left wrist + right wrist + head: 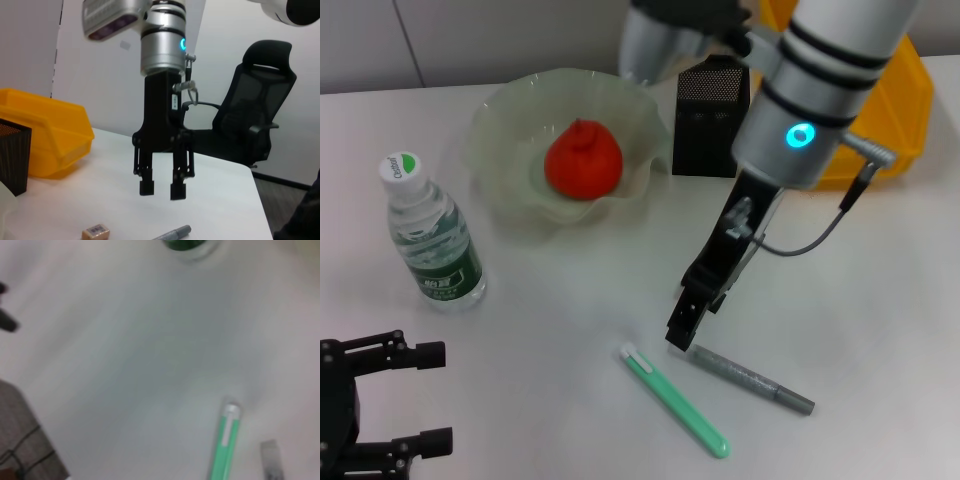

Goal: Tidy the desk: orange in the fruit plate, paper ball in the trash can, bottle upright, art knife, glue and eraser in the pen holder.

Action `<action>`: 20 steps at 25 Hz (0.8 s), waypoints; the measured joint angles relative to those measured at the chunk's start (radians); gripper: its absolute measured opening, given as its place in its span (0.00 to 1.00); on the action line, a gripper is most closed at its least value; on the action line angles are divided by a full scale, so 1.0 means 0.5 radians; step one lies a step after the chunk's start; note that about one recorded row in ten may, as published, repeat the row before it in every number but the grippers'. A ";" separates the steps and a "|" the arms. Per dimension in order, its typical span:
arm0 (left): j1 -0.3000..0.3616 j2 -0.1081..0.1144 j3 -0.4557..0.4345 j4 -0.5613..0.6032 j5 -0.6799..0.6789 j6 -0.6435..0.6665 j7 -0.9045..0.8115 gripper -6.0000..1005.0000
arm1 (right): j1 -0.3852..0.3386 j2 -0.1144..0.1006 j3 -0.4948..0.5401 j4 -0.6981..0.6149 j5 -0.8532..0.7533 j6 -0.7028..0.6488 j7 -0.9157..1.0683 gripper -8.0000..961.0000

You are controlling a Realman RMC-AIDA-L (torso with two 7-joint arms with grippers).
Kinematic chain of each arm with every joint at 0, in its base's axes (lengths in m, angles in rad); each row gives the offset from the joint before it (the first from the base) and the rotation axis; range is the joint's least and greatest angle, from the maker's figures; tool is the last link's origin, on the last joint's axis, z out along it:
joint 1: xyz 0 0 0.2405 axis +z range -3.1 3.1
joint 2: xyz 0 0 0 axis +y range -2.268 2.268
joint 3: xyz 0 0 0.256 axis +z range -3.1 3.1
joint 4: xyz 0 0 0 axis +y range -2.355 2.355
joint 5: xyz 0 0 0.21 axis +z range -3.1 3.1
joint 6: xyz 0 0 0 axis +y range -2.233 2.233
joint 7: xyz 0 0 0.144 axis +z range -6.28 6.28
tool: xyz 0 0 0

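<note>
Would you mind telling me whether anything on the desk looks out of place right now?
Yes: the green pen-like stick and grey pen-like stick lie loose on the table below the open right gripper, and the eraser lies loose too. The orange sits in the fruit plate; the bottle stands upright.

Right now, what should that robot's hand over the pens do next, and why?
Probably lower a little onto the green pen-shaped tool. The right hand hangs open near its end, and it lies loose on the white desk, not yet in the black mesh pen holder.
</note>
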 joint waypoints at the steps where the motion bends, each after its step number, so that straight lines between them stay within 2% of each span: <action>1: 0.000 0.000 0.000 0.000 0.000 0.000 0.000 0.79 | 0.006 0.002 -0.057 0.013 0.005 0.035 0.042 0.67; 5: 0.005 -0.006 -0.015 0.010 0.037 -0.021 0.074 0.79 | 0.014 0.012 -0.229 0.086 0.065 0.178 0.147 0.67; 12: -0.008 -0.009 -0.001 0.008 0.047 -0.057 0.117 0.79 | 0.060 0.013 -0.306 0.328 0.247 0.386 0.189 0.66; 20: -0.005 -0.018 -0.004 0.006 0.047 -0.063 0.118 0.79 | 0.065 0.012 -0.546 0.443 0.411 0.575 0.221 0.66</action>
